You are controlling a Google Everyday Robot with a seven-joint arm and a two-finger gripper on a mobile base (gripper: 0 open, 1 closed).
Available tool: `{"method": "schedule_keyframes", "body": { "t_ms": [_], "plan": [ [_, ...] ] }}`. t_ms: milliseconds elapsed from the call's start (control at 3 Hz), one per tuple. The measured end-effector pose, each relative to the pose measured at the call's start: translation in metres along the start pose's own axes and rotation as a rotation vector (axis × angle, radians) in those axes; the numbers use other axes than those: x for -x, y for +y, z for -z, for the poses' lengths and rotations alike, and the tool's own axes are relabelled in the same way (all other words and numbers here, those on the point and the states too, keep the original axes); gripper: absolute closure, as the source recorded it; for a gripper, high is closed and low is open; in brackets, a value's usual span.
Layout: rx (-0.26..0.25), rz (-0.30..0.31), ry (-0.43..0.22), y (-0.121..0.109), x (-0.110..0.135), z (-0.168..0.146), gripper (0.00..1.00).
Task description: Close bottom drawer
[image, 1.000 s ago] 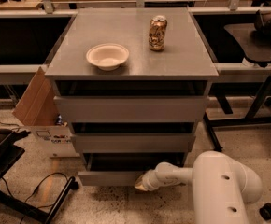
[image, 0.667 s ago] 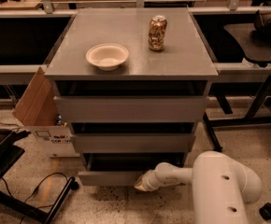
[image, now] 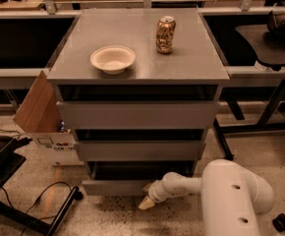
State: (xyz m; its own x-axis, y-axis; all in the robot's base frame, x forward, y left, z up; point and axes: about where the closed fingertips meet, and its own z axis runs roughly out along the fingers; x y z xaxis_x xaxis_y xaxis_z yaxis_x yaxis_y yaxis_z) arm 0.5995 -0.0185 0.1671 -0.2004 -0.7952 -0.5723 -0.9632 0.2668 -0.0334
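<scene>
Single-arm claw [image: 147,203] low at the grey cabinet's [image: 216,107] foot, its pale tip just under the middle of the bottom drawer [image: 114,187]; whether it is spread or closed cannot be told, nor whether it touches the drawer front; nothing is seen held; the bottom drawer stands partly pulled out, just above the claw; the white arm [image: 231,195] extends to its right; a bowl [image: 112,59] and a can [image: 165,35] sit high above on the cabinet top; a cardboard box [image: 42,114] lies up-left

Tool [image: 147,203] at bottom drawer [image: 114,187] front, drawer inside in shadow.
</scene>
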Motion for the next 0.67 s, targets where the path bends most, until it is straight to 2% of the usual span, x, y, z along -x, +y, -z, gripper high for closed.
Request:
{"method": "schedule_keyframes", "body": {
  "t_ms": [333, 667],
  "plan": [
    [0.002, 0.0, 0.0, 0.0011, 0.0001, -0.0008, 0.0],
    [0.002, 0.0, 0.0, 0.0011, 0.0001, -0.0008, 0.0]
  ]
}}
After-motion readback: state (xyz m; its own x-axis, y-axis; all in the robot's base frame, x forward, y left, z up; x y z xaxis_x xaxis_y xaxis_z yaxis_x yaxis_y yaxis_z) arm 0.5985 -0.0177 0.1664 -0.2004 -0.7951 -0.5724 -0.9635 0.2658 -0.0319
